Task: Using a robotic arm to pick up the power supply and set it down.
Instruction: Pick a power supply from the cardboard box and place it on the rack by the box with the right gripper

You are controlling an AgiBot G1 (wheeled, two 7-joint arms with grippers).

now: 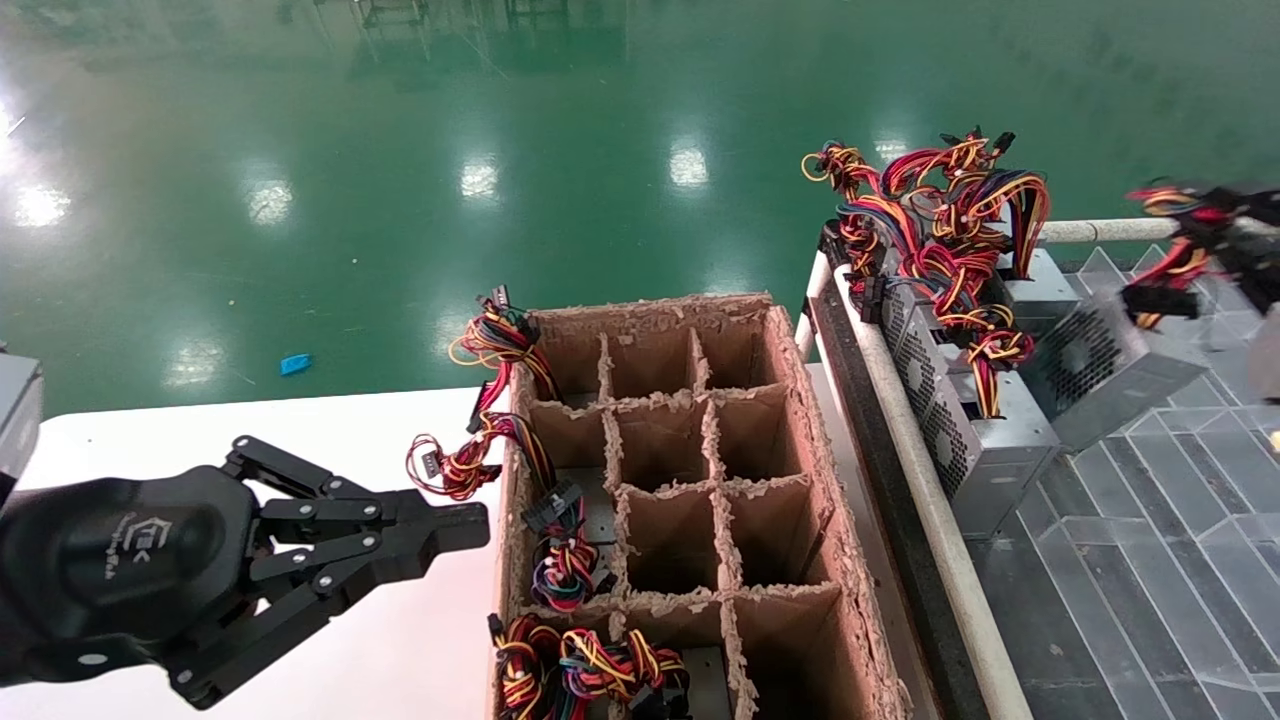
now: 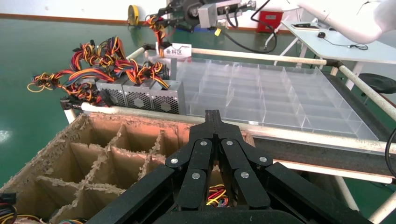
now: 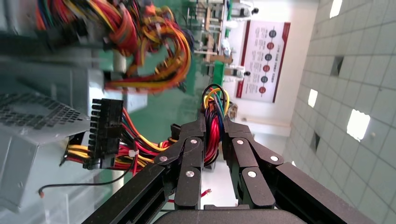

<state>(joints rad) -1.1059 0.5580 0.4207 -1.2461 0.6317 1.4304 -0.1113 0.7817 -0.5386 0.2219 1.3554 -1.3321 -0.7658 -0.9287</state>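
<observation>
My right gripper [image 3: 214, 122] is shut on a bundle of red, yellow and blue wires [image 3: 213, 100] that belongs to the power supply [image 3: 32, 140]. In the head view this silver-grey power supply [image 1: 1110, 365] is tilted over the clear tray, its honeycomb vent facing up, and its wires rise to the blurred right gripper [image 1: 1235, 235] at the far right edge. My left gripper [image 1: 470, 525] is shut and holds nothing. It hovers over the white table, just left of the cardboard box; its closed tips [image 2: 213, 116] show in the left wrist view.
A brown cardboard divider box [image 1: 800, 440] holds wired units in its left and near cells. A row of other power supplies [image 1: 960, 420] with tangled wires [image 1: 940, 210] stands behind a white rail [image 1: 920, 470]. A clear compartment tray [image 1: 1150, 540] fills the right side.
</observation>
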